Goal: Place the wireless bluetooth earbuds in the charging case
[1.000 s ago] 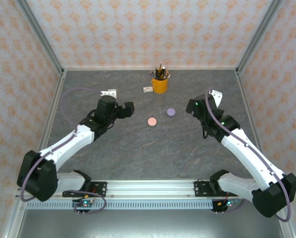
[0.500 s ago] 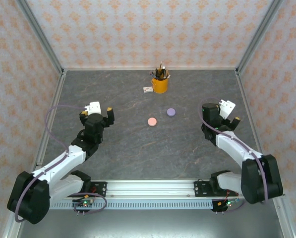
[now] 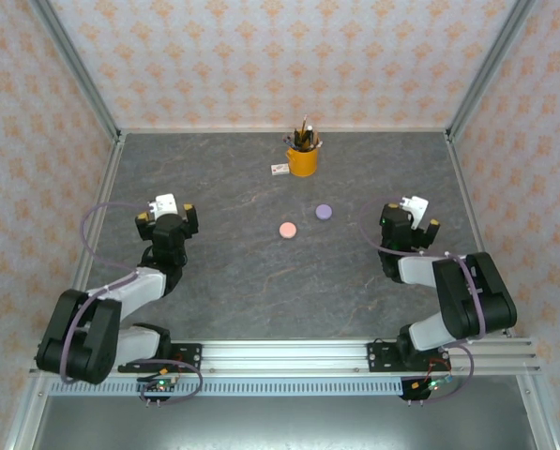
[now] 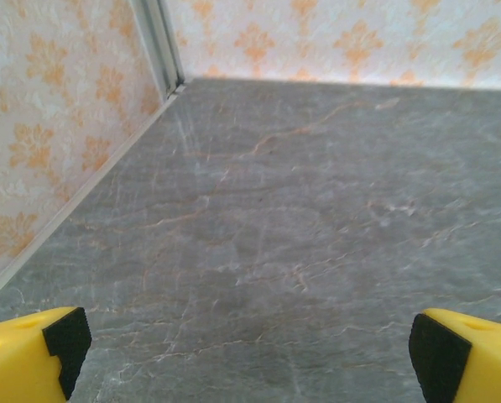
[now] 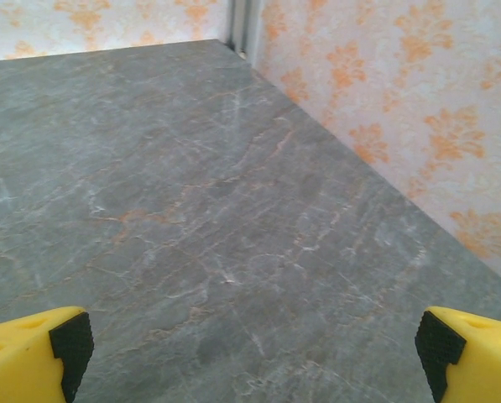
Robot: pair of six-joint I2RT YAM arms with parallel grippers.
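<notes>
Table [image 3: 261,291]: grey marbled top, enclosed on three sides by walls [image 3: 261,56] papered in an orange motif.

Left arm [image 3: 120,289] and right arm [image 3: 458,291]: each folded close over its base, at opposite sides of the table.

Left gripper [image 3: 167,214]: jaws spread wide, nothing between them. Right gripper [image 3: 409,222]: likewise spread wide and holding nothing.

Yellow cup [image 3: 302,162]: upright near the back centre, pens standing in it.

Pink case [image 3: 288,229] and purple case [image 3: 324,212]: small flat round discs, lying apart on the middle of the table, between the two grippers and nearer than the cup. Lids appear shut. The earbuds cannot be made out at this size.

Small white item [image 3: 280,170]: just left of the cup; identity unclear.

By view: the top camera gives the cases, cup and arm postures. The left wrist camera gives the left gripper [image 4: 254,357], its yellow, black-padded fingertips [image 4: 61,340] at the lower corners, and bare table running to the left wall's corner post [image 4: 159,42]. The right wrist camera gives the right gripper [image 5: 250,357] over bare table meeting the right wall.
</notes>
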